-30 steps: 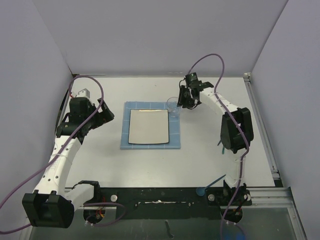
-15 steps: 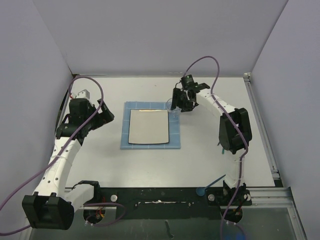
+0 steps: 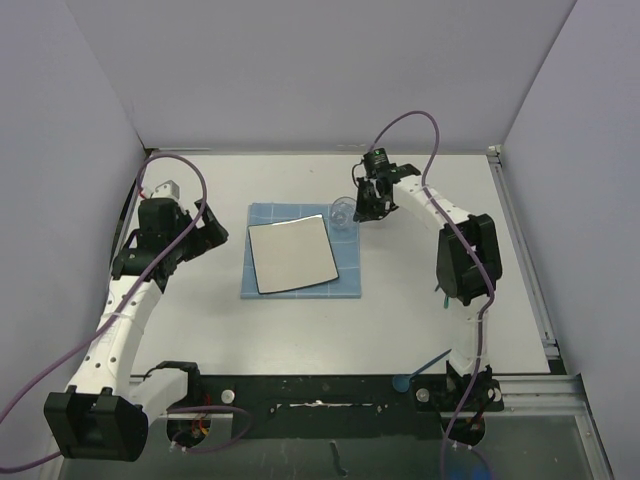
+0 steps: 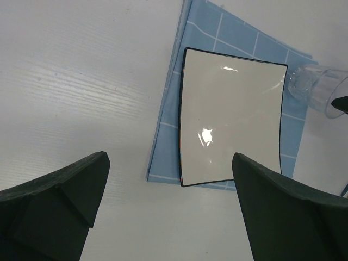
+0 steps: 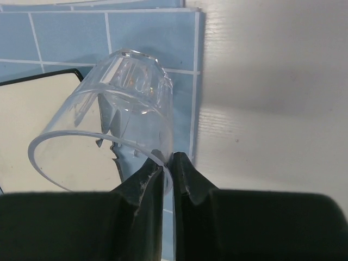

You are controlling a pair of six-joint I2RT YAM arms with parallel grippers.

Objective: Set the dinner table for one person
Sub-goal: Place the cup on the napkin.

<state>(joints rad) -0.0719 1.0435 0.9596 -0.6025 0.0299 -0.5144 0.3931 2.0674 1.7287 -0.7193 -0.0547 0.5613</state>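
- At the far right corner of the placemat (image 3: 350, 272), the right gripper (image 5: 168, 163) pinches the tilted glass (image 5: 125, 103) by its rim.
- The left gripper (image 3: 205, 231), jaws spread, hangs over the dinner table (image 3: 420, 300) near the placemat's left edge.

Large matte-white rectangular dinner table (image 3: 400, 310), flat and level, faint wood grain across its bare surface.

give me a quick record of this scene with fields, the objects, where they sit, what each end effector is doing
dinner table: white, carries the setting
placemat: blue grid, mid-table
plate: square, white, dark rim, on placemat, turned askew to it
glass: clear, tilted, at placemat's far right corner by the plate
right end effector: shut on glass rim
left end effector: open, holding nothing, left of placemat
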